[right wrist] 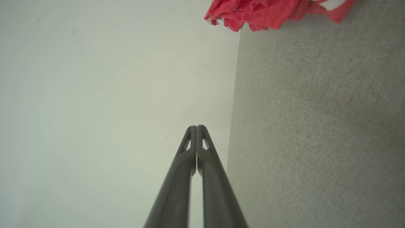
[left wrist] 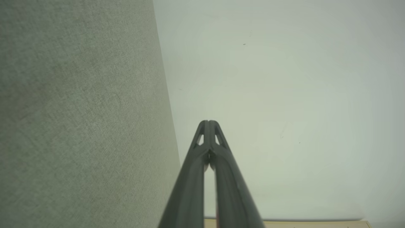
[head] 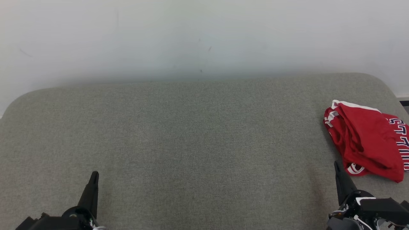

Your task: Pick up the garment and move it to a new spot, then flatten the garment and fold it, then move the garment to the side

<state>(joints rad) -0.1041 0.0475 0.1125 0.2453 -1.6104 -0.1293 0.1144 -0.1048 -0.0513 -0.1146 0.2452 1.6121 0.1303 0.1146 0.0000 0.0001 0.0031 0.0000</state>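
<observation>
The red garment [head: 364, 140] lies bunched up at the table's [head: 191, 134] right edge. The left tool [head: 94, 175] and right tool [head: 336, 164] are shut tight, holding nothing.

The red garment [head: 364, 137] bears navy-and-white lettering [head: 402, 135] (partly out of view), not legible.

Soft even light, hazy upper edges

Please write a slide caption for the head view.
Red garment crumpled at right of grey surface; left gripper and right gripper shut.
</observation>
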